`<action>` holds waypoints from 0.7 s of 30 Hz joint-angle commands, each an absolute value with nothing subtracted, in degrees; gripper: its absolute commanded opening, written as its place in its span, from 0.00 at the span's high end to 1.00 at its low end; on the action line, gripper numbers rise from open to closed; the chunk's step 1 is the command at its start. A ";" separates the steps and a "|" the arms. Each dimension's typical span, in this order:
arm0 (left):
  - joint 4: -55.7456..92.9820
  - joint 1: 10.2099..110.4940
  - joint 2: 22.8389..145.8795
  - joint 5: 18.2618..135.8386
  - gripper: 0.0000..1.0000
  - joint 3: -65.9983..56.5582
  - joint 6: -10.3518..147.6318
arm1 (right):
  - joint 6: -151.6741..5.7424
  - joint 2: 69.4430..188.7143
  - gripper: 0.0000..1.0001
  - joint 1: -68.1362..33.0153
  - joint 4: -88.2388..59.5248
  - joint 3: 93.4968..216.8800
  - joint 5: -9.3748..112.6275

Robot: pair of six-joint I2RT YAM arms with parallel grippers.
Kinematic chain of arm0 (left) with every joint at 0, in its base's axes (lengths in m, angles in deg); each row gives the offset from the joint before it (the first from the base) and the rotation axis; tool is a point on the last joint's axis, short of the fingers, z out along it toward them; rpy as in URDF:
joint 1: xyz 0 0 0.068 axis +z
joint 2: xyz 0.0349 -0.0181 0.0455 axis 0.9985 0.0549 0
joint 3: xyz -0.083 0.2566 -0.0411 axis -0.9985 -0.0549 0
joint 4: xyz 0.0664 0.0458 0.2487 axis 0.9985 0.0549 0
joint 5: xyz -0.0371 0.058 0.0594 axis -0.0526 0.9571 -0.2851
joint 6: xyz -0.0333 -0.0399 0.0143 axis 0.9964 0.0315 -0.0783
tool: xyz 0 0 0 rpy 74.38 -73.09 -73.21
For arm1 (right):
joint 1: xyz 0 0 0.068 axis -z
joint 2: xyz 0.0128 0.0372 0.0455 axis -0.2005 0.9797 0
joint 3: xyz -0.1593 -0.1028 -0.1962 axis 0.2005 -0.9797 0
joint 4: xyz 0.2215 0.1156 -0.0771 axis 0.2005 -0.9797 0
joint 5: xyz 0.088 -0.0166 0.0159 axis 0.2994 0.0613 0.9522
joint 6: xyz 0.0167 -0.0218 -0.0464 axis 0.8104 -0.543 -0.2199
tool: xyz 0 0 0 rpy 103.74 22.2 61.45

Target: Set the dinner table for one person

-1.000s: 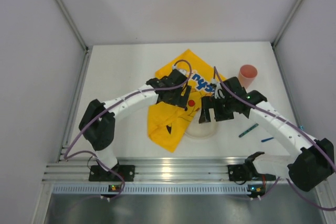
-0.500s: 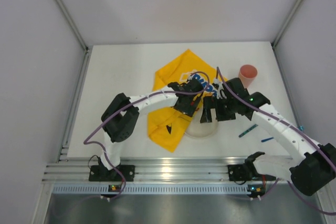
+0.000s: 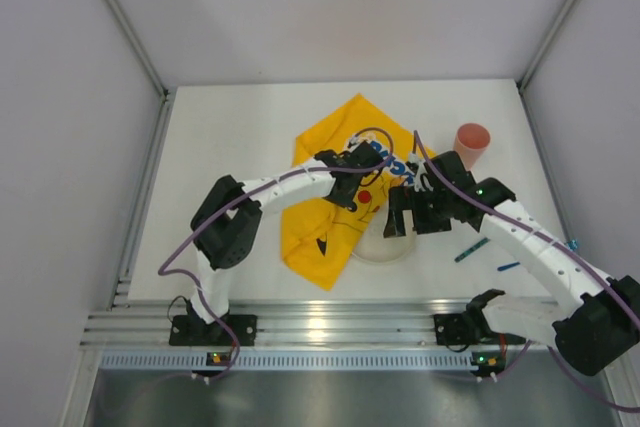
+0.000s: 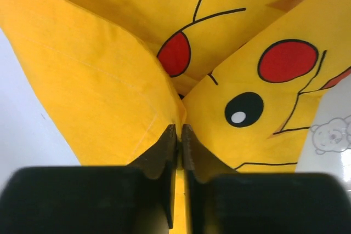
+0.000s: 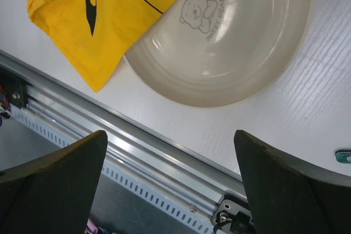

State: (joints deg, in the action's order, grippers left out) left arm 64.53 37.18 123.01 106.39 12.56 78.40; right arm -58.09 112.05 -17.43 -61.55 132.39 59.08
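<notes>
The dinner table [image 3: 230,147] is the white tabletop. On it lies a crumpled yellow cartoon-printed cloth [image 3: 320,227], partly draped over the rim of a pale round plate [image 3: 385,247]. My left gripper [image 3: 352,197] is shut on a raised fold of the cloth [image 4: 109,108], its tips [image 4: 179,128] pinching the fabric beside a red cheek print. My right gripper [image 3: 398,219] hovers open above the plate [image 5: 230,42], with nothing between its fingers [image 5: 60,179]. The cloth [image 5: 82,20] covers the plate's upper left edge there.
A pink cup [image 3: 472,142] stands at the back right. A green utensil [image 3: 472,249] and a small blue one [image 3: 509,267] lie right of the plate. The metal rail [image 3: 320,325] runs along the near edge, and white walls enclose the table.
The left gripper has shut on a fold of the yellow cloth after moving down to it. The cloth lies much as before. The right gripper stays open over the plate.
</notes>
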 commanded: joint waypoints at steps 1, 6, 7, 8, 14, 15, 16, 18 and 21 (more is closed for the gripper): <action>65.11 38.42 122.60 107.11 0.95 13.38 78.24 | -57.72 111.10 0.00 -17.00 -61.75 132.99 58.58; 64.93 40.97 119.09 108.77 1.00 11.53 78.59 | -57.72 111.80 0.00 -17.00 -61.57 133.17 58.75; 65.80 41.67 118.21 109.82 1.00 11.18 78.59 | -57.72 111.89 0.00 -17.09 -61.49 133.17 58.75; 66.51 43.42 116.11 110.70 1.00 10.66 78.33 | -57.89 111.98 0.00 -17.00 -61.40 133.25 58.75; 75.63 54.14 103.47 129.23 0.81 5.22 83.06 | -58.42 112.07 0.00 -17.00 -60.70 133.08 59.80; 76.35 55.46 101.87 133.52 0.61 3.90 83.95 | -58.51 111.98 0.00 -17.00 -60.52 132.82 59.98; 77.05 56.69 100.46 134.78 0.37 2.75 85.26 | -58.60 111.98 0.00 -17.00 -60.26 132.55 60.33; 77.76 60.12 97.20 133.83 0.01 -0.33 87.46 | -58.34 111.98 0.00 -17.09 -59.47 131.85 60.94; 81.26 60.66 95.88 131.64 0.01 -1.30 92.64 | -58.25 112.59 0.00 -17.09 -58.67 131.76 61.83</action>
